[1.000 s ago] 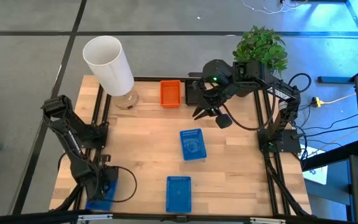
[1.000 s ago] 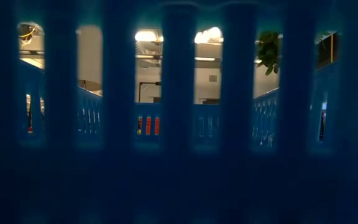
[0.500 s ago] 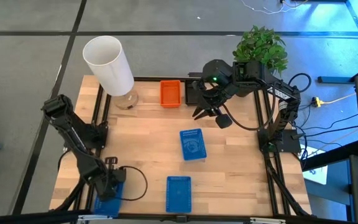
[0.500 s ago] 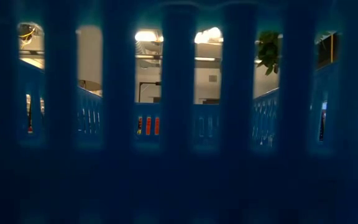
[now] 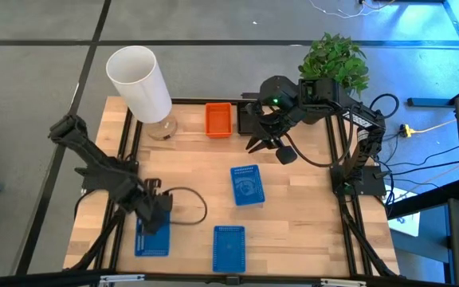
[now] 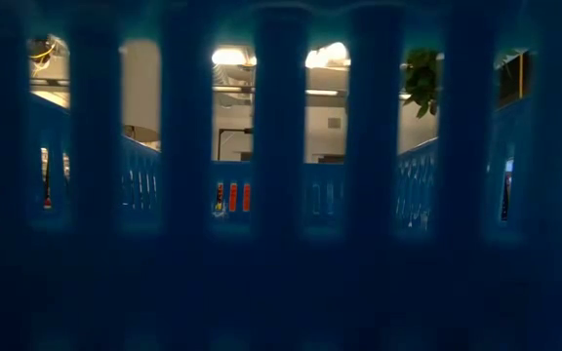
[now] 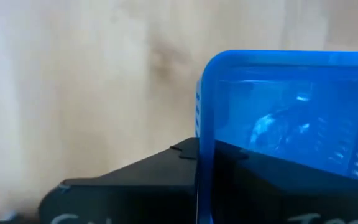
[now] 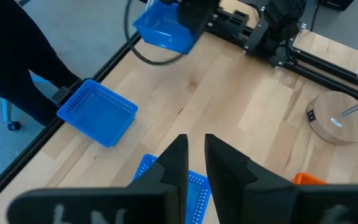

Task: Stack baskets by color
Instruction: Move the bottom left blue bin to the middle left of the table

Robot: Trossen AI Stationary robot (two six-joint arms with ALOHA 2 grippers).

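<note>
While your left end effector [image 5: 154,217] clamps a blue basket [image 5: 153,236] above the desk [image 5: 198,171], your right end effector [image 8: 191,160] hangs nearly closed, empty, over another blue basket [image 5: 246,184].

Left pincer [image 5: 154,217] now clamped on blue basket [image 5: 152,236], carrying it off counter's [image 5: 198,183] near-left corner, closer to the near-edge blue basket [image 5: 229,247].

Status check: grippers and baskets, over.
Left gripper shut on blue basket, front left. Right gripper idle near orange basket. Nothing blocking.
</note>
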